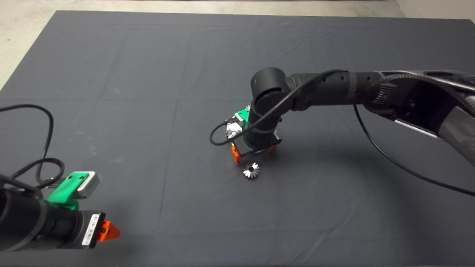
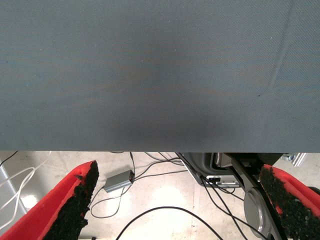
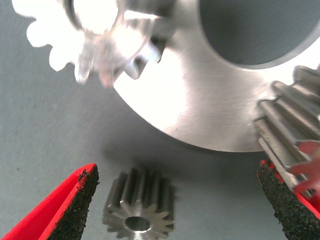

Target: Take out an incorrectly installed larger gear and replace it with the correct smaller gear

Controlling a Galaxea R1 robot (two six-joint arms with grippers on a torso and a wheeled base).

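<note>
Smaller gear (image 3: 139,210) between gripper (image 3: 180,200) fingers

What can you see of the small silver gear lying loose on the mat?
The smaller gear is shiny silver metal with bright pointed teeth around a dark centre hole. It lies flat on the dark mat, alone, just in front of the right gripper. In the right wrist view it sits between the open fingers, touching neither.

Hidden under the right arm

The right gripper (image 1: 252,152) covers the metal assembly (image 3: 200,100); the larger gear (image 3: 290,135) is cut off at the wrist picture's edge, and another bright gear (image 3: 95,40) at eleven o'clock is glare-blurred.
</note>
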